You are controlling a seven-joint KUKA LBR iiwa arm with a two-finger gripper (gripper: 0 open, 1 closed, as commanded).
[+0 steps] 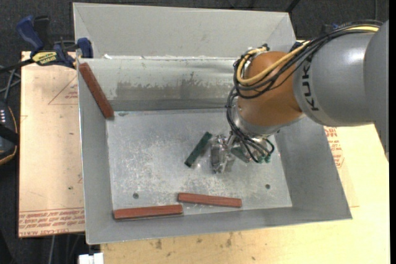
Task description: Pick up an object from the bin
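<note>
1. A grey bin [93,164] has a few small things on its floor.
2. The robot arm [346,86] comes in from the right. It has an orange cover [272,96] and cables [247,65] on its wrist.
3. The pincer [219,156] is low down, near the middle of the bin floor.
4. I cannot tell if the pincer is spread or pressed together.
5. A dark green stick [199,149] lies tilted just left of the pincer. I cannot tell if they touch.
6. A flat brown stick [148,212] lies at the near left of the floor.
7. A second brown stick [210,200] lies just right of it.
8. A leaning brown stick [96,91] rests along the left wall, at the far end.
</note>
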